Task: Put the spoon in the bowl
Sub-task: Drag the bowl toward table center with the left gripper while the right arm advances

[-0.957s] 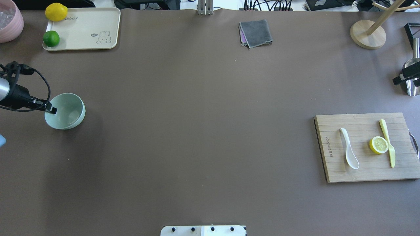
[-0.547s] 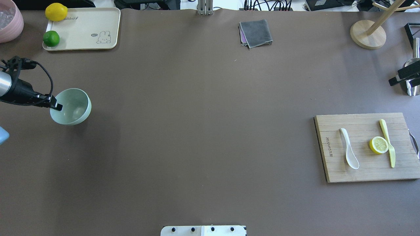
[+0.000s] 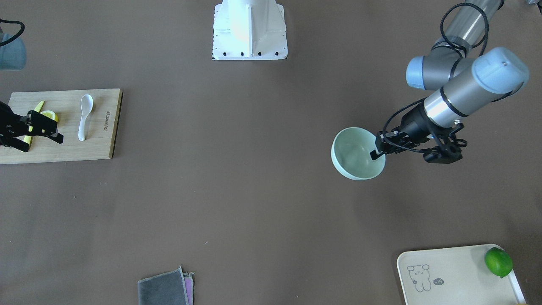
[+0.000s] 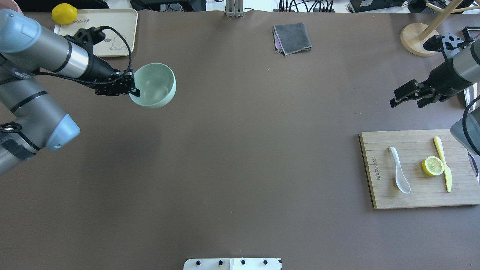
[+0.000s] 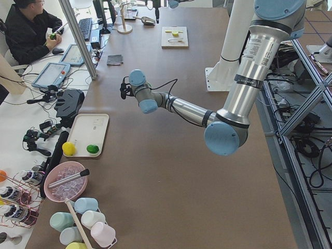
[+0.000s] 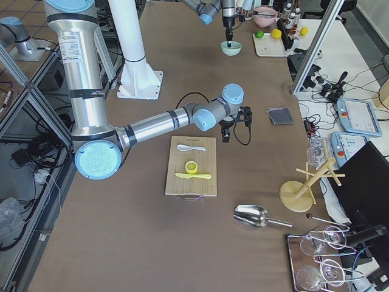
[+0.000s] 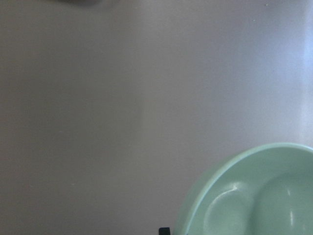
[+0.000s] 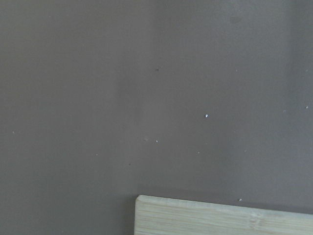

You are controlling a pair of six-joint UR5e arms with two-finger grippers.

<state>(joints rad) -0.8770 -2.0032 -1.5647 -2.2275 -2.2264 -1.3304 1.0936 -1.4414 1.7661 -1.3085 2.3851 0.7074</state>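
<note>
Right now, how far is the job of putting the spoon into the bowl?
Nothing is finished yet. In hand: the left end effector grips the bowl by its rim. The spoon lies untouched on the cutting board, and the right end effector hovers open and empty near it. Left: grasp the spoon, bring it over and release it in the bowl.

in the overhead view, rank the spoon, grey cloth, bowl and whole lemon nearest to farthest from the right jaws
1. spoon, right side, on the board
2. cloth, top middle
3. bowl, upper left
4. lemon, top-left corner, on the tray
</note>
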